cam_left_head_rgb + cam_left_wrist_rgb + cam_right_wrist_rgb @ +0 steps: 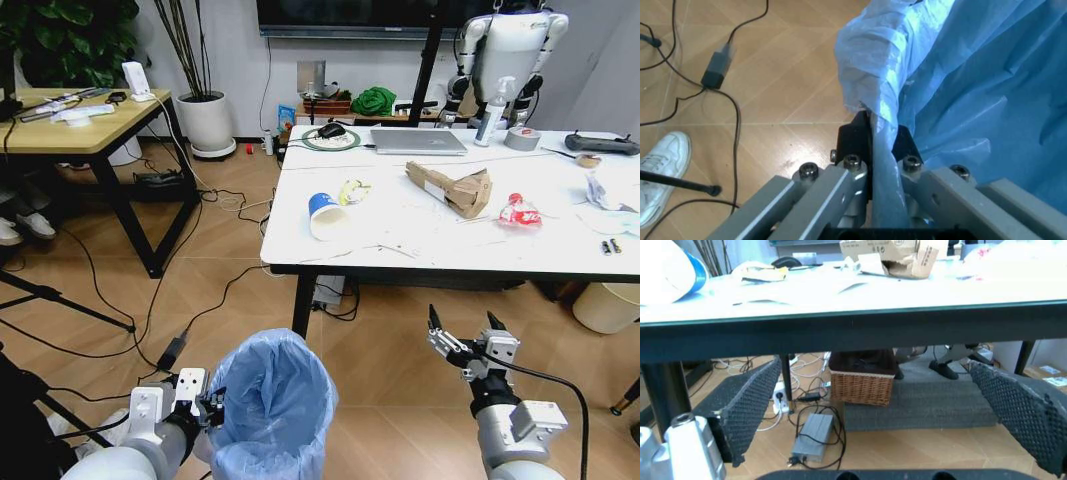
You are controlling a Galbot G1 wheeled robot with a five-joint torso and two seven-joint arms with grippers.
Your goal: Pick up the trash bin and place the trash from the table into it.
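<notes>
The round bin lined with crinkled light-blue plastic (272, 405) is pinched at its rim by the left gripper (212, 405), while the right gripper (467, 341), fingers spread, is held below the white marble-look table (440, 250).

The head view looks forward and down over the table (420, 235). The left wrist view sits right behind the left gripper (873, 142), very near the trash bin (973, 85). The right wrist view looks level past the right gripper (880, 405), sharing the table's edge (853, 320).

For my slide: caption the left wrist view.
Left end effector clamped on the trash bin liner's rim above the wooden floor.
</notes>
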